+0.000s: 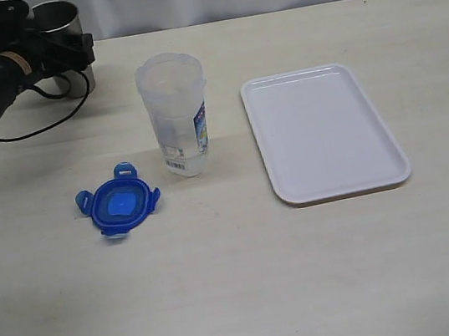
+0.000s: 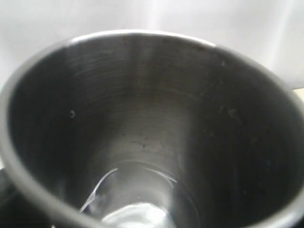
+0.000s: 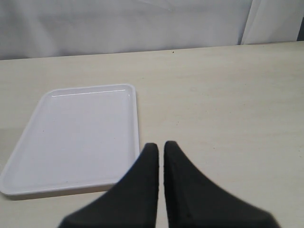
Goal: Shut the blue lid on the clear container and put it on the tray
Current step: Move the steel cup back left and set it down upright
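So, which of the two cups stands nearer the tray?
The clear container, translucent with a printed label; the grey metal cup stands far left, at the back.

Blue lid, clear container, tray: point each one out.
blue lid (image 1: 119,206), exterior view, its centre.
clear container (image 1: 176,116), exterior view, middle of its wall.
tray (image 1: 325,132), exterior view, its bare floor.

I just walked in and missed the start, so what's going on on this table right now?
The lid-closing job hasn't begun. The clear container stands open on the table, the blue lid lying flat beside it, and the white tray is empty. The left tool is at a grey metal cup in the far corner; whether it grips is unclear. The right tool is shut, holding nothing, near the tray.
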### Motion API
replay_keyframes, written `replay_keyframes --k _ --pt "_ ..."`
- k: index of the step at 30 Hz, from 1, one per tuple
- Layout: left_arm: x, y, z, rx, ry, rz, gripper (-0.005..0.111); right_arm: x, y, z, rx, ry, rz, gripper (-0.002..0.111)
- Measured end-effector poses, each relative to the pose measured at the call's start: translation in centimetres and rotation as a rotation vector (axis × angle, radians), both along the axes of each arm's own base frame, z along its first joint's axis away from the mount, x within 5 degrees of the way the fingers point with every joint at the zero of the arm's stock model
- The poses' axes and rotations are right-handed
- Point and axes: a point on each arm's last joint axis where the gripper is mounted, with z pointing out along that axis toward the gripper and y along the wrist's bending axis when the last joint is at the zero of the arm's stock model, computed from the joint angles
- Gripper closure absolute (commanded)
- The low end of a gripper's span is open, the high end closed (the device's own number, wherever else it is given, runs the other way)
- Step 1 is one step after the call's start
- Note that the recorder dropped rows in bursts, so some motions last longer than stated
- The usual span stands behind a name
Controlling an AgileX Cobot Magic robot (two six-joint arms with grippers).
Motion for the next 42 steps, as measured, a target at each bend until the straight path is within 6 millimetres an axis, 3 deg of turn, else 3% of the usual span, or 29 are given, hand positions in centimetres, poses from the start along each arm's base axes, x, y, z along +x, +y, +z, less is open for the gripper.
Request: replay_keyframes --k 6,9,42 --pt "0.0 0.1 0.0 -0.002 0.018 0.015 0.029 0.0 0.0 0.0 0.0 0.0 0.0 0.104" --pt "0.0 0.2 0.0 0.005 0.034 0.023 0.017 0.0 0.0 0.0 0.0 0.0 0.0 0.104" --pt "-1.2 1.1 -0.9 0.07 0.229 0.105 0.016 0.0 0.0 0.0 0.0 0.0 0.0 0.104"
